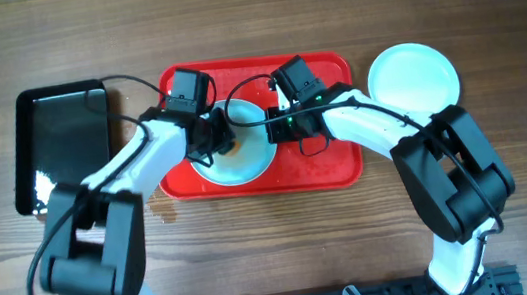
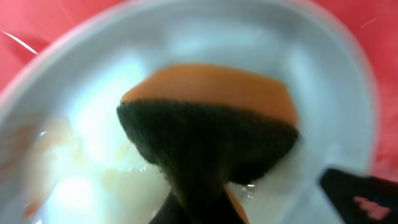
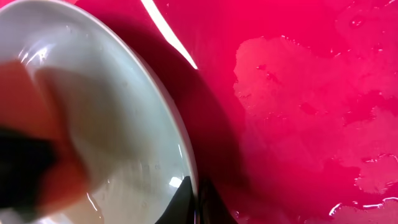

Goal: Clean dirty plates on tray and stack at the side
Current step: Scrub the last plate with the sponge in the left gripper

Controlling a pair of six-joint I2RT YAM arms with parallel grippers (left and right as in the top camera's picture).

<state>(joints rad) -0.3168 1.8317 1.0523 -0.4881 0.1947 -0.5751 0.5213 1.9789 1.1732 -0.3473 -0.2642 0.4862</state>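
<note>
A pale mint plate [image 1: 245, 160] sits on the red tray [image 1: 336, 164]. My left gripper [image 1: 220, 138] is shut on an orange and dark green sponge [image 2: 211, 118] pressed onto the wet plate [image 2: 93, 93]. A faint orange smear [image 2: 31, 199] shows at the plate's left. My right gripper [image 1: 276, 126] is shut on the plate's right rim [image 3: 194, 193], one finger on each side of it. The sponge shows blurred in the right wrist view [image 3: 31, 162]. A second plate [image 1: 412, 77] lies on the table, right of the tray. A third plate is not in view.
A glossy black tray [image 1: 61, 142] lies left of the red tray. The red tray's surface is wet with puddles [image 3: 298, 99]. The wooden table [image 1: 248, 18] surrounds both trays.
</note>
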